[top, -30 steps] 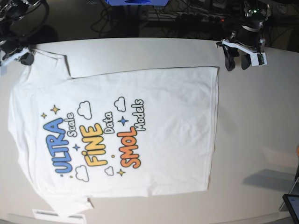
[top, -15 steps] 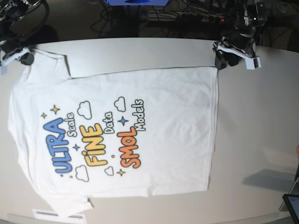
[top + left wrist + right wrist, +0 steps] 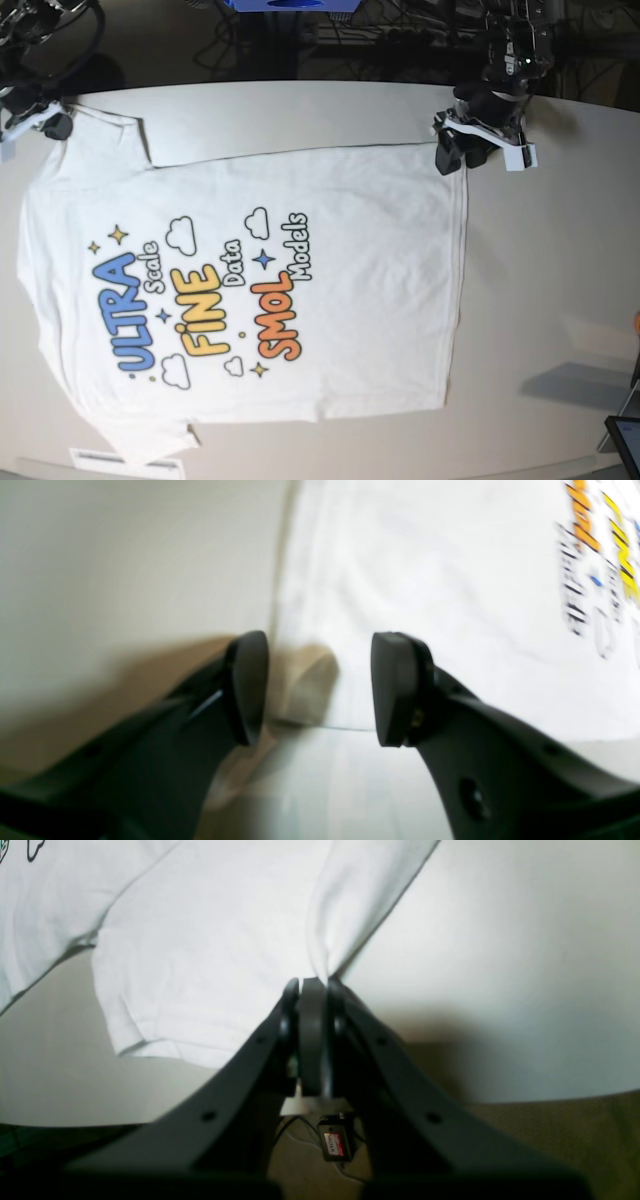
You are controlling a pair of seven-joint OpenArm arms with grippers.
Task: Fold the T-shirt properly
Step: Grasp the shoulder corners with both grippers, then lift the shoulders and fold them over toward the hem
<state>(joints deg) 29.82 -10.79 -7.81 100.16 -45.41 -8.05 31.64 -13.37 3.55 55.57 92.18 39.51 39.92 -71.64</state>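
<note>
The T-shirt [image 3: 260, 280] lies spread flat, print side up, across the pale surface [image 3: 560, 260], collar end toward the base view's left and hem toward its right. What has changed over the last second is my left pincer [image 3: 462, 152]: it has slid in from off the cloth, out past the hem, to sit right at the hem's far corner. In the left wrist view its fingers [image 3: 395, 690] stand spread, one over bare surface and the other over white fabric, with the shirt's edge running between them. That view is smeared by motion, so I can't say for sure whether the tips already touch the cloth; my guess is they hover just above it.

My right pincer [image 3: 312, 990] hasn't budged. It is pressed together and pinching a fold of the shirt at the sleeve end, the fabric rising in a small ridge straight into its tips; in the base view it sits at the top left corner of the shirt.

As I read it, one corner is secured and the other lined up but not yet gripped. Next I need the left to settle and close on the hem corner, then both can lift for the first fold.
</note>
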